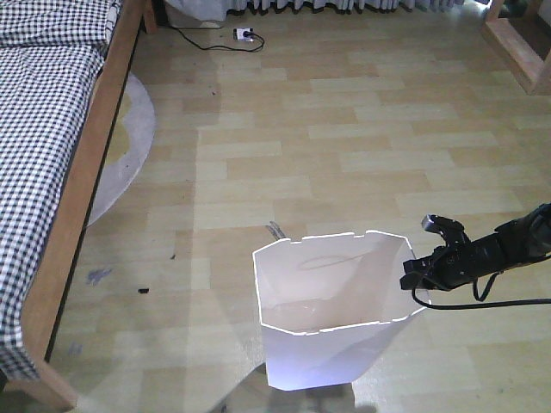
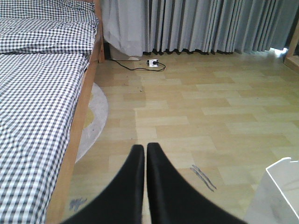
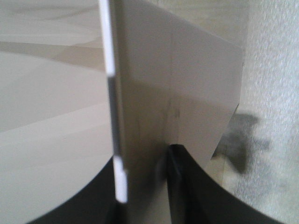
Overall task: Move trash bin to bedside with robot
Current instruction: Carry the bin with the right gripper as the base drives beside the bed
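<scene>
Front view
Surface: light wood-plank floor [image 1: 344,129], with a few dark marks near the bed.
Room: bed [image 1: 82,189] with a light wooden frame and black-and-white checked bedding along the left edge; pale round rug [image 1: 129,146] partly under it; white power strip [image 1: 244,34] with a black cord at the far wall; wooden furniture leg [image 1: 516,43] at top right.
Bin: white bin [image 1: 318,353] hung upright just above the floor at lower centre, well apart from the bed.
Bin axis: long axis ran vertically, mouth up, walls narrowing toward the base; the wider span of the rim ran left to right.
Right gripper: black right gripper [image 1: 411,275] sat at the bin's right rim, with a black cable [image 1: 482,301] looping beneath the arm.

Left wrist view
Surface: the same plank floor, rug [image 2: 96,112] beside the bed [image 2: 37,93].
Room: grey curtains [image 2: 210,23] hung along the far wall, power strip [image 2: 153,62] below them.
Left gripper: left gripper [image 2: 142,148] was closed, its two black fingers pressed together with nothing between them, above bare floor.
Bin: one white corner of the bin [image 2: 280,186] showed at lower right.

Right wrist view
Bin: the bin [image 3: 187,84] wall filled the frame edge-on, its white rim running top to bottom.
Right gripper: right gripper [image 3: 140,163] was clamped on the wall, one finger inside and one outside.
Surface: blurred floor [image 3: 271,70] at right.
</scene>
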